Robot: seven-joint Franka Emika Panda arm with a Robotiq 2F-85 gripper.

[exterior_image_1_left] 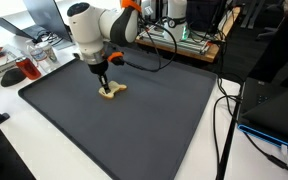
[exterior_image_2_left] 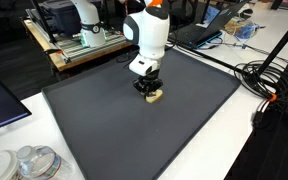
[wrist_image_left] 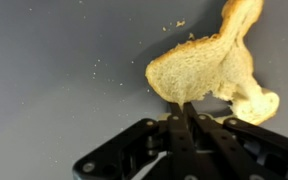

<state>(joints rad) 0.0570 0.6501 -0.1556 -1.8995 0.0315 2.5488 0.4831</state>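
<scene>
We are finding the gripper fully closed, its jaws pinching the near edge of the bread slice. The slice is extending ahead of the fingertips and lying on the dark mat. We are judging the grasp made and the lift not yet done.

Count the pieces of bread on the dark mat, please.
1. The piece of bread lies near the middle of the dark mat, its edge pinched in the gripper. Only tiny crumbs lie beside it; nothing seems hidden.
</scene>
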